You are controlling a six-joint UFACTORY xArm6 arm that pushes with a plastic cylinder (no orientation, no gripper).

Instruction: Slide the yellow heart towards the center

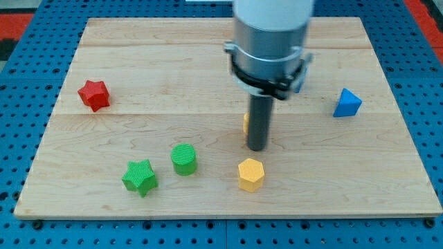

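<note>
My tip [257, 147] rests on the wooden board [221, 117] near the middle, slightly toward the view's bottom. A small sliver of a yellow block [246, 123], likely the yellow heart, shows just left of the rod; the rod hides most of it, so its shape cannot be made out. A yellow hexagon [250, 174] lies just below the tip, apart from it.
A red star [94, 95] lies at the view's left. A green star [140, 177] and a green cylinder [184, 159] lie at the bottom left. A blue triangular block [347, 104] lies at the right. The arm's grey body [270, 41] hides the board's top middle.
</note>
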